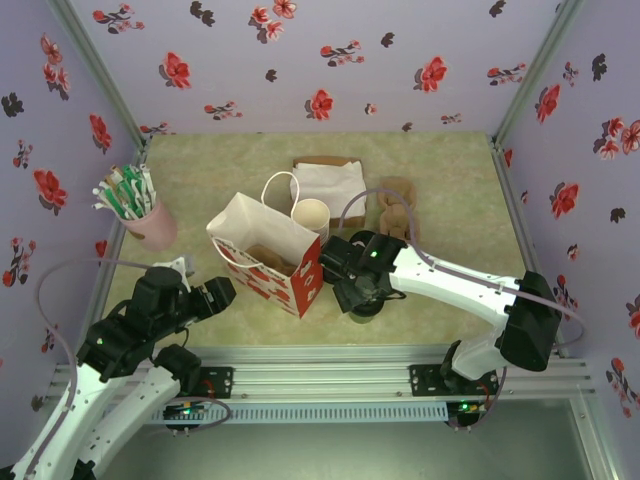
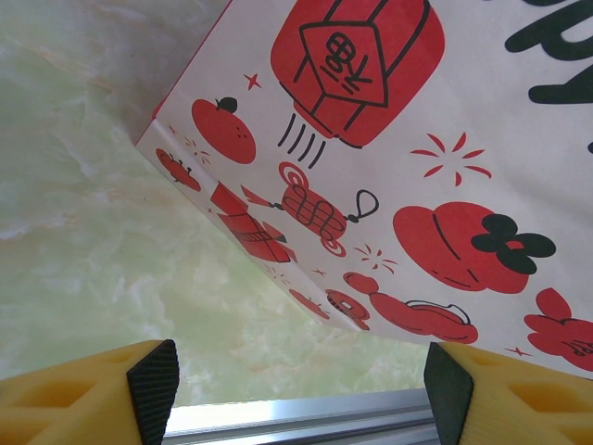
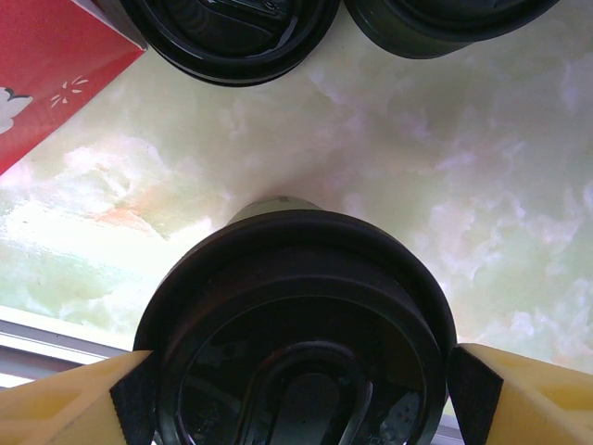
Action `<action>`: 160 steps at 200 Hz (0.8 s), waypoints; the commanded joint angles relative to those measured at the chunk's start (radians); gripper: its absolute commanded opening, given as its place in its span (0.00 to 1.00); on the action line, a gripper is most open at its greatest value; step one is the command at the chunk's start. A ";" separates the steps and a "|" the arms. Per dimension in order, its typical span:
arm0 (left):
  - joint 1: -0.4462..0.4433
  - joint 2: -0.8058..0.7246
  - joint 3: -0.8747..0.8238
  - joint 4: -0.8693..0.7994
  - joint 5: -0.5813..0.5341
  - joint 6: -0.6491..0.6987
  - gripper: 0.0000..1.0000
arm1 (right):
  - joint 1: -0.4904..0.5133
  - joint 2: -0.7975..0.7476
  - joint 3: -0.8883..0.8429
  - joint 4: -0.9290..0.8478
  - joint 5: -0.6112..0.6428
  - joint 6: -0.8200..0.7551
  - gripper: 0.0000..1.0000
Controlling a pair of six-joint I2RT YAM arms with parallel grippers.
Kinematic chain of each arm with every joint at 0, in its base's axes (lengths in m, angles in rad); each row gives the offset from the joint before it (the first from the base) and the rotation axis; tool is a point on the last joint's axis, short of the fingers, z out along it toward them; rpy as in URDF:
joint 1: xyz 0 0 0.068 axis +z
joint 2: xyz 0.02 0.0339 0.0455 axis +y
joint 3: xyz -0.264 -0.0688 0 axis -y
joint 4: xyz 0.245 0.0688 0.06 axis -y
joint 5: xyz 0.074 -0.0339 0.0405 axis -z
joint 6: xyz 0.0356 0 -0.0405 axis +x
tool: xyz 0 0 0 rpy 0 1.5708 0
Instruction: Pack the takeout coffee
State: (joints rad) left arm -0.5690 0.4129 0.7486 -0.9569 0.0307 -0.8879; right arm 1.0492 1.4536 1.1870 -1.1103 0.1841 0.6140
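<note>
The takeout coffee [image 3: 296,278] stands on the green marbled table with its round black lid on, and a sliver of its wall [image 3: 273,206] shows past the lid. My right gripper [image 3: 292,389] is shut on the lid's rim, a yellow finger pressed against each side. From above, the right gripper [image 1: 355,288] sits over the dark cup [image 1: 369,307], just right of the red-and-white paper bag [image 1: 268,255]. The bag stands open. My left gripper [image 2: 301,389] is open with nothing between its fingers, beside the bag's printed wall [image 2: 389,185]. From above, the left gripper [image 1: 218,293] is at the bag's left front.
Two more black-lidded cups stand just beyond the cup, beside the bag's red corner [image 3: 46,74]. Behind the bag stand a cream cup [image 1: 311,215], a white packet [image 1: 328,182] and a brown object [image 1: 397,208]. A pink cup of sticks [image 1: 150,225] stands at the left. A metal rail [image 1: 330,375] runs along the near edge.
</note>
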 commanded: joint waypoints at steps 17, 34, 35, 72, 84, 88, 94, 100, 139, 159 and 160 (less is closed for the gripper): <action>0.006 -0.006 -0.014 0.010 0.003 0.010 0.73 | -0.003 -0.021 0.022 -0.037 0.003 0.018 0.83; 0.006 -0.006 -0.014 0.011 0.005 0.012 0.73 | -0.004 -0.027 0.028 -0.043 0.006 0.018 0.83; 0.006 -0.007 -0.014 0.011 0.005 0.012 0.73 | -0.003 -0.028 0.029 -0.043 0.006 0.018 0.83; 0.006 -0.006 -0.014 0.014 0.003 0.011 0.73 | -0.005 -0.034 0.029 -0.042 0.000 0.019 0.82; 0.006 -0.005 -0.012 0.015 0.004 0.010 0.73 | -0.005 -0.042 0.029 -0.036 -0.003 0.020 0.82; 0.006 -0.005 -0.012 0.015 0.004 0.010 0.73 | -0.005 -0.043 0.029 -0.033 -0.006 0.018 0.83; 0.005 -0.006 -0.012 0.014 0.005 0.010 0.73 | -0.006 -0.048 0.028 -0.030 -0.010 0.018 0.83; 0.005 -0.005 -0.012 0.014 0.006 0.011 0.73 | -0.006 -0.052 0.028 -0.027 -0.013 0.018 0.83; 0.006 -0.003 -0.011 0.016 0.005 0.012 0.73 | -0.018 -0.048 0.012 -0.022 -0.022 0.012 0.82; 0.006 -0.002 -0.011 0.018 0.005 0.012 0.73 | -0.025 -0.042 -0.003 -0.012 -0.035 0.010 0.80; 0.006 -0.001 -0.011 0.017 0.005 0.012 0.73 | -0.025 -0.042 -0.003 -0.011 -0.035 0.008 0.80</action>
State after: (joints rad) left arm -0.5690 0.4126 0.7486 -0.9562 0.0307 -0.8879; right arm 1.0344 1.4208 1.1904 -1.1240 0.1654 0.6132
